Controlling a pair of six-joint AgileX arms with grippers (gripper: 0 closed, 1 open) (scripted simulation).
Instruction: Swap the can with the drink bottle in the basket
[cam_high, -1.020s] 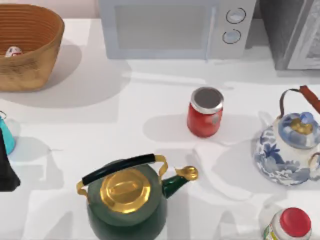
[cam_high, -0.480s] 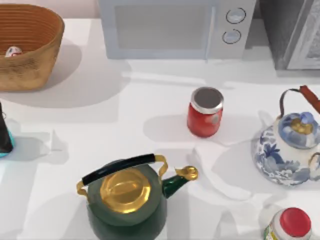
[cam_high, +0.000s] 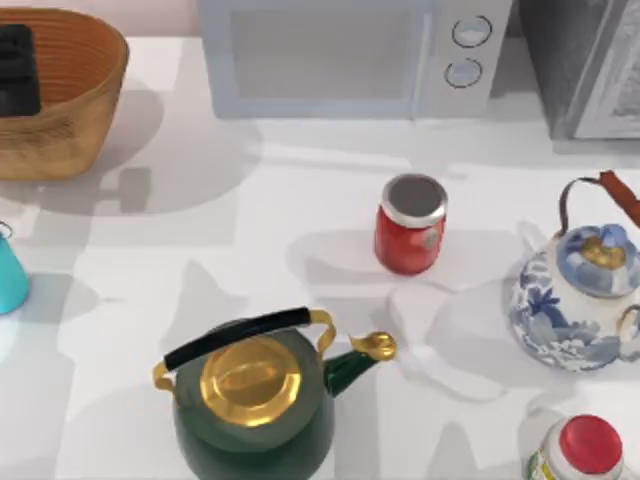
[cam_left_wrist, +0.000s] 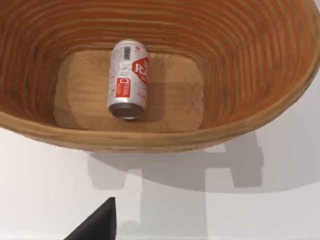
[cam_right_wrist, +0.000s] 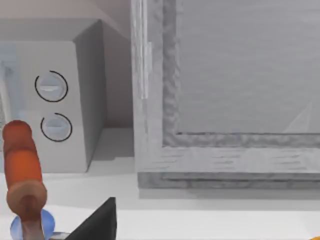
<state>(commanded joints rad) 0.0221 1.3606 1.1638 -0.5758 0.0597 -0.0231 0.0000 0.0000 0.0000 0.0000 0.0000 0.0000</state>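
The wicker basket (cam_high: 70, 110) stands at the table's far left corner. In the left wrist view the drink can (cam_left_wrist: 128, 80), white with red print, lies on its side on the floor of the basket (cam_left_wrist: 260, 65). My left gripper (cam_high: 16, 70) hangs open above the basket, over the drink can and apart from it. Its shadow on the table shows two separate prongs. The red can (cam_high: 410, 226) with its grey top stands upright in the middle of the table, right of centre. My right gripper (cam_right_wrist: 96, 226) is parked at the right, near the teapot.
A green kettle (cam_high: 255, 395) with a gold lid sits at the front. A blue-and-white teapot (cam_high: 580, 290) stands at the right, a red-capped bottle (cam_high: 585, 450) at the front right, a teal object (cam_high: 10, 275) at the left edge. A microwave (cam_high: 350, 55) lines the back.
My left arm has moved from the table's left edge back to above the basket, and now covers the drink can in the top view. The red can has not moved.
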